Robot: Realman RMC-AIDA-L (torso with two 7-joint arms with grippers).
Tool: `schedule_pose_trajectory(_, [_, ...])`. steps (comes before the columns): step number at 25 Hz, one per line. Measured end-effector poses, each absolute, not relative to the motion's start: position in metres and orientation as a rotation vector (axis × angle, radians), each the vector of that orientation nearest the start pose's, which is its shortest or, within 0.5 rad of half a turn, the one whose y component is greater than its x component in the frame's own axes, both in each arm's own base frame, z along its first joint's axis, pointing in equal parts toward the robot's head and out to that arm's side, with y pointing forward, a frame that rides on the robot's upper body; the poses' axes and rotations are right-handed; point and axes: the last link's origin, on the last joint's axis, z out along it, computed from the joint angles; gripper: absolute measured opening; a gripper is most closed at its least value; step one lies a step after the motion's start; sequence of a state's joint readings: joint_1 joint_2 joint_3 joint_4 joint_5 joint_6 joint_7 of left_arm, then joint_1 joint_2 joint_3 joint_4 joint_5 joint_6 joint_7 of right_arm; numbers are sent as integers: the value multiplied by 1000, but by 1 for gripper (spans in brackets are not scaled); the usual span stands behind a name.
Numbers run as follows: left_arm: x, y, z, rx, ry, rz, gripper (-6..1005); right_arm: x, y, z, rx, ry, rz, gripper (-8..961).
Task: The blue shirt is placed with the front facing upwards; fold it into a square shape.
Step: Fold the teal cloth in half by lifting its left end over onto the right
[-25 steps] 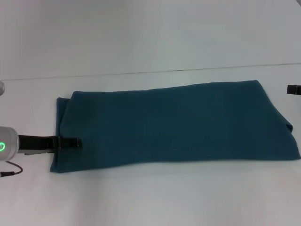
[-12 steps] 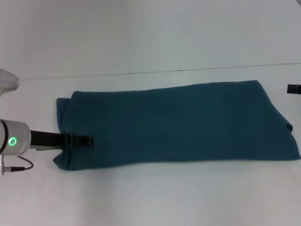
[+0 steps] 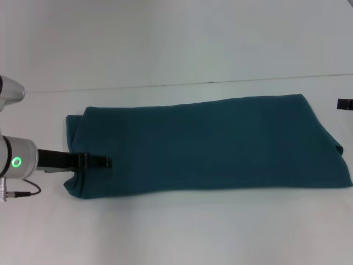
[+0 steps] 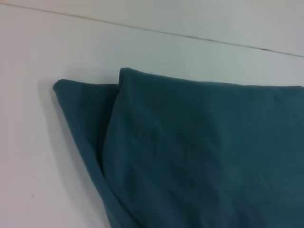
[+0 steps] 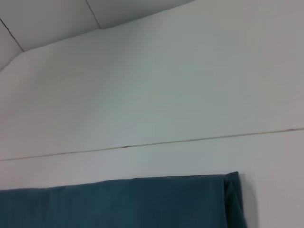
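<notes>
Head view shows you the left gripper (image 3: 102,162) lying over the near-left end of the blue shirt (image 3: 209,146); whether it pinches cloth, you cannot tell. The shirt lies folded lengthwise across the white table (image 3: 176,232). The right gripper (image 3: 345,104) barely shows at the far right edge.

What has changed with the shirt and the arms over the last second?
The left claw slid farther in over the left end of the blue shirt, and that end's lower corner drew inward with it. The rest of the shirt stayed flat in its long fold; the right claw stayed at the right edge.
</notes>
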State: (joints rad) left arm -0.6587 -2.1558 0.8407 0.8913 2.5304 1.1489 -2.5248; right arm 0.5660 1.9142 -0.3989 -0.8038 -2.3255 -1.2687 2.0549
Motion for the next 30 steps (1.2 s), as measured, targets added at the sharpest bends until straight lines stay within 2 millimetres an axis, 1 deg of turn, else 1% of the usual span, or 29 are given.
schedule_pose_trajectory(9, [-257,398,-6,-2142,-1516,-149,901,343,381,137,-1985,1298,426,916])
schedule_pose_trajectory(12, [-258,400,-4,-2129,-1511,-153,842,343,381,137,-1984,1298,426,916])
schedule_pose_trajectory(17, [-263,399,-3,-2118,-1515,-137,657,343,381,137,-1984,1298,426,916])
schedule_pose_trajectory(28, [-269,398,3,-2083,-1544,-163,432,343,380,137,-1986,1297,425,915])
schedule_pose_trajectory(30, [-272,396,4,-2075,-1553,-162,351,343,380,137,-1986,1297,425,916])
